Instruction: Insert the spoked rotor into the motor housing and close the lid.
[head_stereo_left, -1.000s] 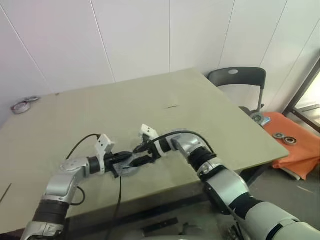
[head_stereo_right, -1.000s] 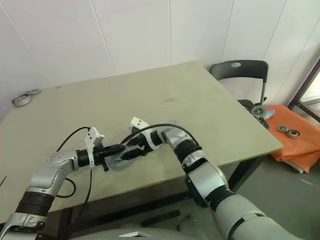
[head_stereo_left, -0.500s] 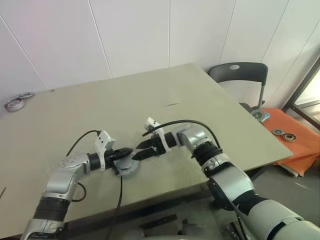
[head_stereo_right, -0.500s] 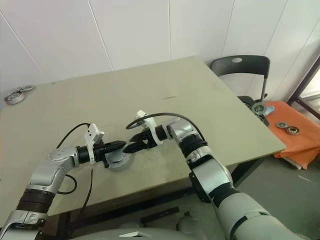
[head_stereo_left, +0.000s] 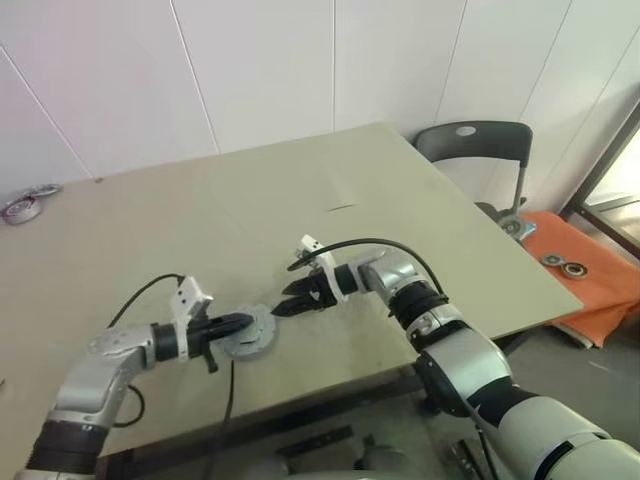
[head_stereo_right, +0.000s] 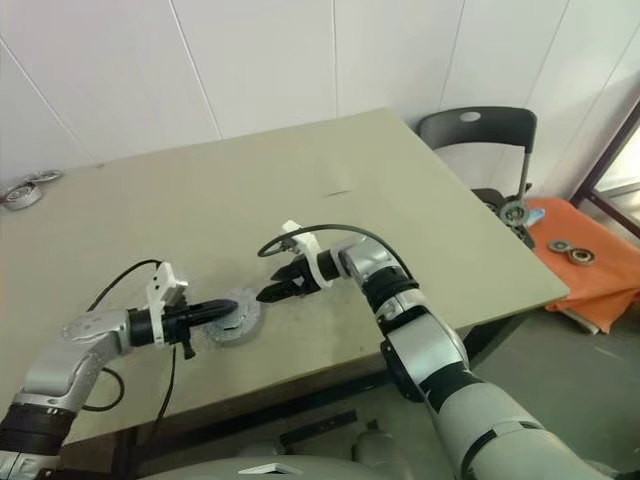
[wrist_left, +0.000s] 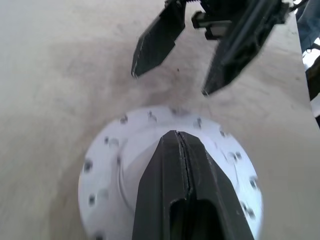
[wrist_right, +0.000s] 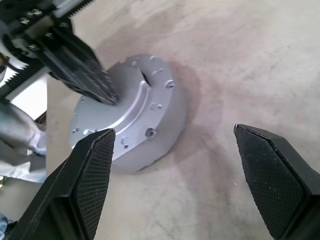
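The lid (head_stereo_left: 248, 336) is seated on the motor housing on the table (head_stereo_left: 400, 230), lower centre of the head views. The left gripper (head_stereo_left: 238, 322), fingers pressed together, rests upon it. The right gripper (head_stereo_left: 284, 303), fingers spread and empty, is positioned just right of it.

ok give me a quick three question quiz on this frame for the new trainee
1. True or false: the left gripper is shut.
2. The round silver metal lidded housing sits on: A) beige table B) black chair C) orange cloth
3. Which gripper has its black fingers spread apart?

Key: 1 true. 2 A. 3 the right gripper, beside the housing.
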